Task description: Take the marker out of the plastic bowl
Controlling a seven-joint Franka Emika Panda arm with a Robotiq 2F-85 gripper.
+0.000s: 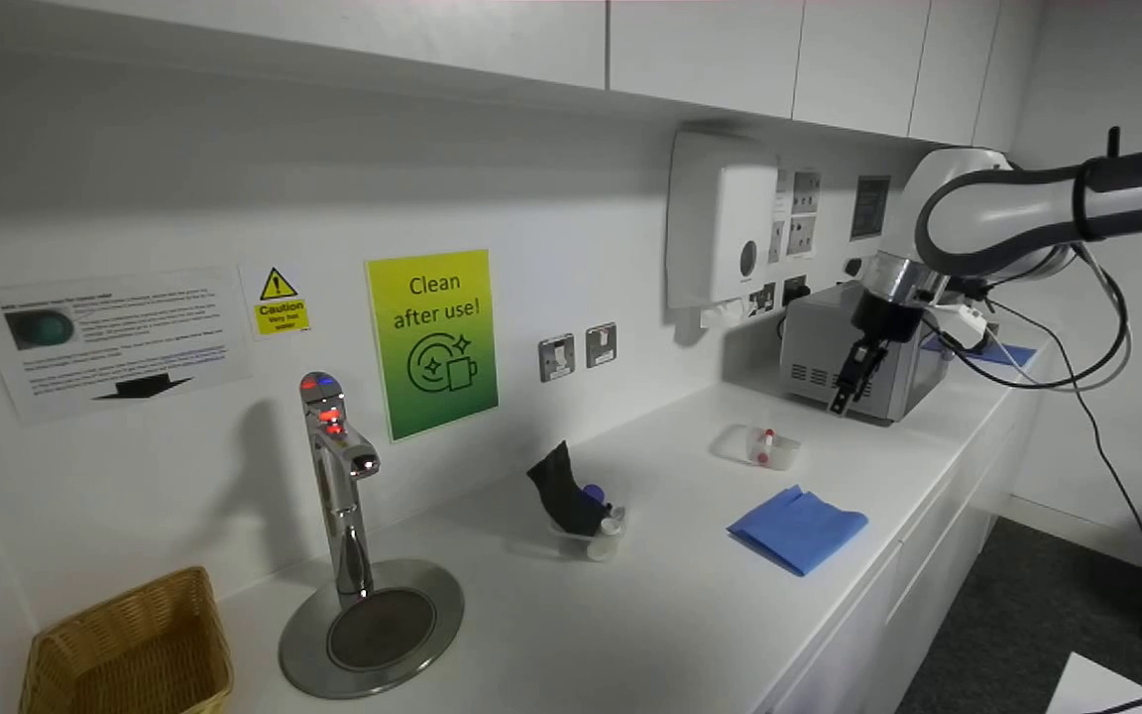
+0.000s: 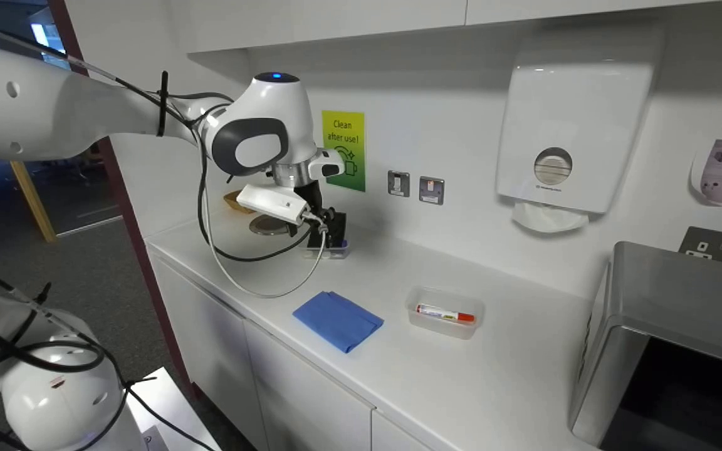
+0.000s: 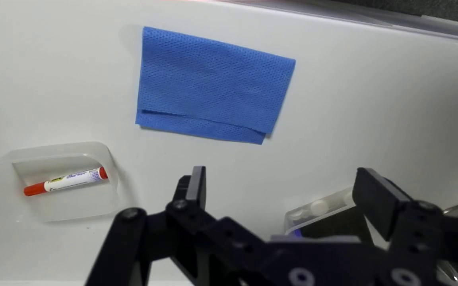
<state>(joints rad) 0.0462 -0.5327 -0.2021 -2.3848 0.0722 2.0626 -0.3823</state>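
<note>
Wrist view: the spread, empty pincer (image 3: 285, 190) should turn to straddle the marker (image 3: 72, 180) lying in the bowl (image 3: 62, 152) roughly parallel to the table's (image 3: 372, 119) front edge.

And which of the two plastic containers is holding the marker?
The plastic bowl nearer the grey appliance: the marker lies inside it. The other container, nearer the tap, holds a black object.

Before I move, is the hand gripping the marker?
No, in the wrist view the hand stands wide open, and the marker lies off to one side, inside the plastic bowl.
</note>
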